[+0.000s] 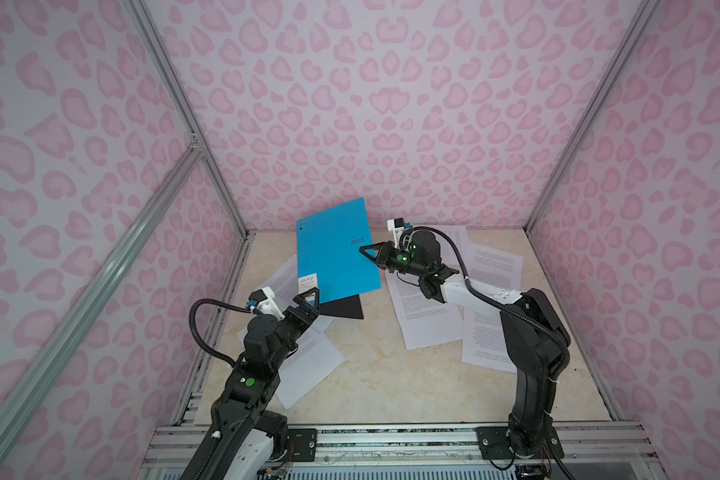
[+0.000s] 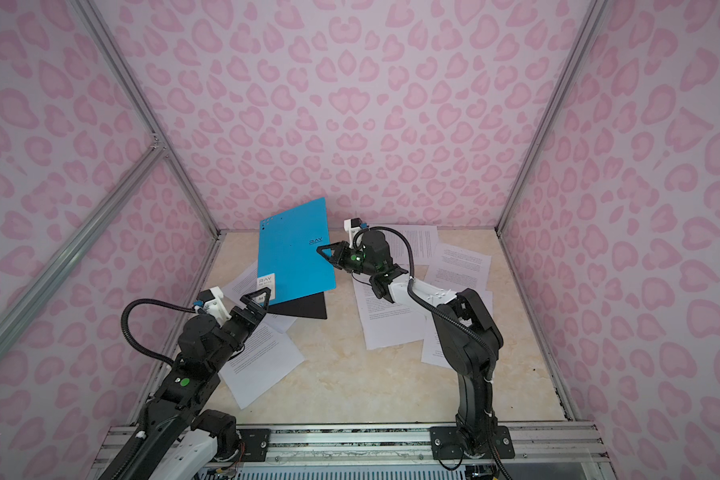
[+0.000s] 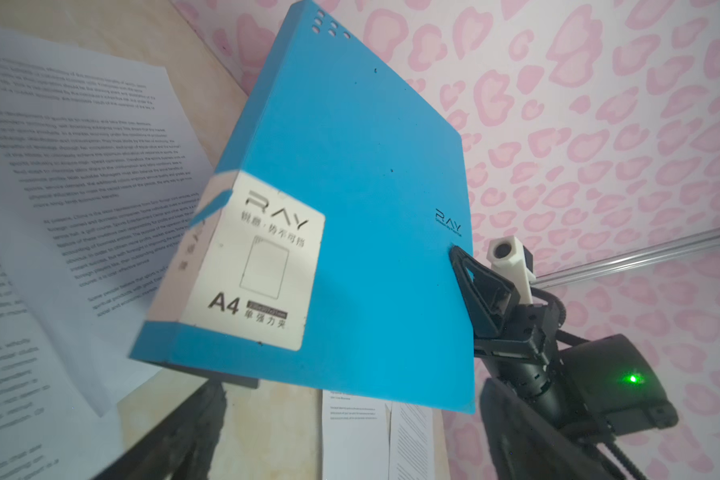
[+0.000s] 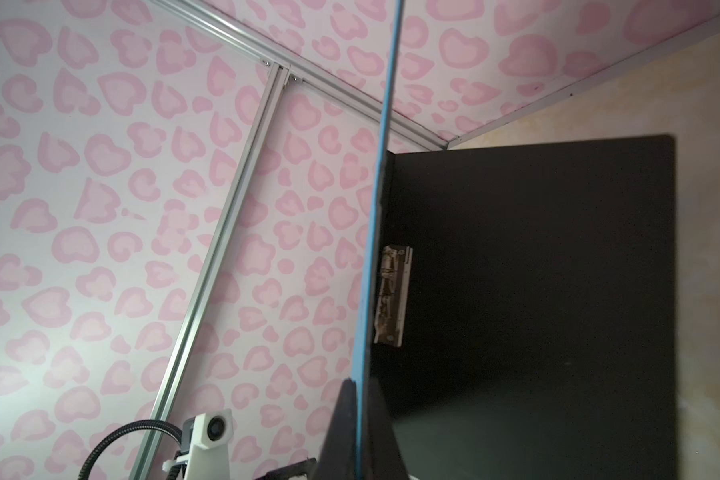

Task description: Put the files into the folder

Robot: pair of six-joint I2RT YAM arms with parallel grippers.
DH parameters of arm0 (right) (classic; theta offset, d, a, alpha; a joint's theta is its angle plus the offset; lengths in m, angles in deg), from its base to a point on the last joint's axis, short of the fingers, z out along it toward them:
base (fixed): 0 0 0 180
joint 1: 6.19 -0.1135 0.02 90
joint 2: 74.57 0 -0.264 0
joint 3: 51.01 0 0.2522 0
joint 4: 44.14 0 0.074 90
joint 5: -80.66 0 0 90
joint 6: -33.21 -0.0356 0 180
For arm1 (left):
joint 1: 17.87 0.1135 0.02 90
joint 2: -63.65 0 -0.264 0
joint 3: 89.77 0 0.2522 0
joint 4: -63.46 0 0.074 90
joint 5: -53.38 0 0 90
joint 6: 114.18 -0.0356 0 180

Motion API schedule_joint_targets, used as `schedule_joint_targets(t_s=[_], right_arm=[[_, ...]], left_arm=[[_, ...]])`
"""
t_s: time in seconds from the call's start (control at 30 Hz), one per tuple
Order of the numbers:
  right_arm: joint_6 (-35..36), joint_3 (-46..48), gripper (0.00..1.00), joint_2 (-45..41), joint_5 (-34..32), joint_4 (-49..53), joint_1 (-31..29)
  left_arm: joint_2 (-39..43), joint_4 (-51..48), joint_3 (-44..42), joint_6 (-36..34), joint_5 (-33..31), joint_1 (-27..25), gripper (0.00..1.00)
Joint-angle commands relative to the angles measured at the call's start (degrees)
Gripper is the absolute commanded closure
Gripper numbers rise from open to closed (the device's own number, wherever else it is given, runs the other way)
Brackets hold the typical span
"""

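The blue folder [image 1: 333,253] [image 2: 292,257] stands half open near the back of the table. Its front cover is raised steeply, and its black inside [image 4: 537,270] with the metal clip [image 4: 391,295] lies flat. My right gripper [image 1: 364,250] [image 4: 360,399] is shut on the cover's free edge by the small RAY print. My left gripper [image 1: 308,297] [image 2: 258,298] is open just below the cover's labelled corner [image 3: 262,266] and holds nothing. The files are loose white sheets [image 1: 429,316] lying on the table: some left of the folder [image 1: 308,365] [image 3: 80,187], others under my right arm.
The marble-look table [image 1: 391,374] is boxed in by pink patterned walls with aluminium posts. A metal rail [image 1: 391,440] runs along the front edge, and both arms are mounted on it. More sheets lie at the back right [image 1: 491,262].
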Motion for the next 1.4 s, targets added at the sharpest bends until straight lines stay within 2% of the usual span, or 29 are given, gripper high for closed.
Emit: schedule_joint_targets(t_s=[0.0, 0.07, 0.17, 0.3, 0.37, 0.43, 0.53, 0.63, 0.73, 0.9, 1.17, 1.37], right_arm=[[4.2, -3.2, 1.00, -0.3, 0.1, 5.5, 0.3], [5.3, -4.7, 1.00, -0.9, 0.8, 8.0, 0.3], [7.5, -8.7, 1.00, -3.1, 1.6, 12.1, 0.0], [9.3, -10.1, 1.00, -7.3, 2.9, 16.2, -0.1], [10.4, -10.1, 1.00, -9.8, 3.2, 18.3, 0.0], [11.8, -9.5, 1.00, -12.4, 2.7, 20.7, -0.1], [12.8, -8.2, 1.00, -15.6, 2.4, 22.9, 0.2], [12.9, -6.9, 1.00, -17.5, 2.7, 23.7, 0.4], [12.2, -5.6, 1.00, -18.7, 3.4, 22.3, 0.6], [11.2, -4.1, 1.00, -19.7, 3.7, 21.1, 1.1], [11.7, -4.7, 1.00, -21.9, 3.6, 23.0, 2.3], [12.5, -2.8, 1.00, -26.9, 2.4, 26.7, 4.9]], left_arm=[[2.9, -14.5, 2.5, -9.1, 1.8, 0.1, 0.02], [4.6, -18.2, 4.0, -10.3, 1.7, 0.2, 0.03], [5.8, -21.4, 5.3, -10.3, -2.7, 0.2, 0.00], [-2.4, -21.9, 8.0, -10.2, -3.7, 1.5, 0.03], [-6.8, -19.9, 8.5, -8.8, -0.6, 4.7, 0.03], [-9.2, -15.3, 6.8, -6.3, 4.5, 9.6, 0.04], [-13.7, -10.5, 6.4, -4.2, 9.0, 16.9, 0.04], [-22.2, -3.9, 8.0, -5.5, 14.4, 18.5, 0.03], [-33.7, 3.5, 9.6, -5.5, 21.4, 17.3, 0.00], [-41.8, 9.3, 11.9, -5.5, 23.8, 11.8, 0.01], [-40.1, 9.4, 15.7, -6.7, 24.9, 3.4, 0.02], [-43.5, 11.5, 19.9, -5.7, 26.5, -2.7, 0.02]])
